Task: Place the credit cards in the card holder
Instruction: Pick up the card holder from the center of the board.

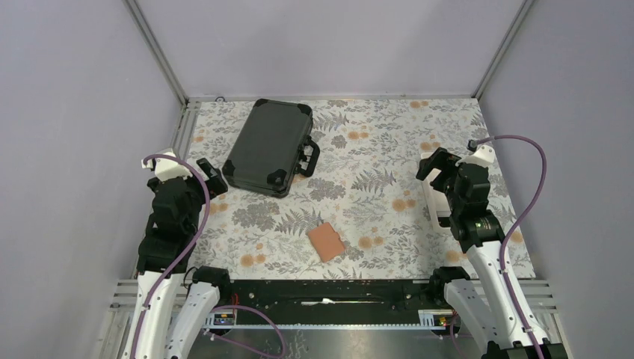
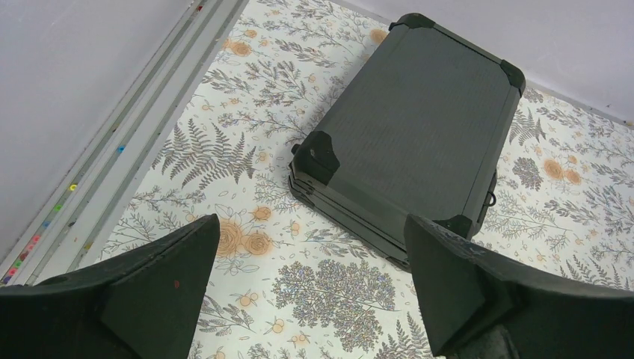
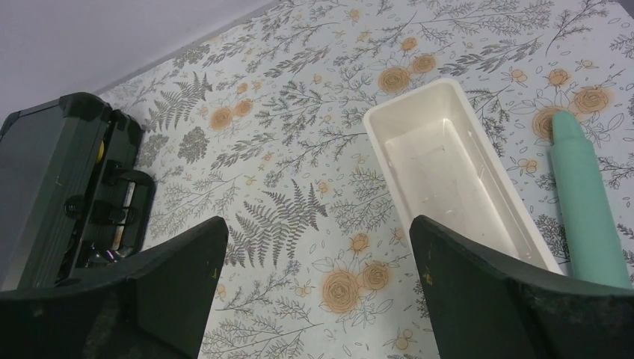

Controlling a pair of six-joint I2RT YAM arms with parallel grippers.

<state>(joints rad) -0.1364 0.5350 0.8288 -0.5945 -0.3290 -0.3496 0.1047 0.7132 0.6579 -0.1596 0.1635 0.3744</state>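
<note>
left claw hanging wide open, empty, seemingly readying for a pick | right claw gaping empty likewise | card holder lying folded on counter, likely reachable by either | credit cards not showing

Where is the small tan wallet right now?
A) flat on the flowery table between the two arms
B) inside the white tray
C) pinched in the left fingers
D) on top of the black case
A: the tan wallet lies flat on the table, apart from the black case and the white tray, untouched.
</note>
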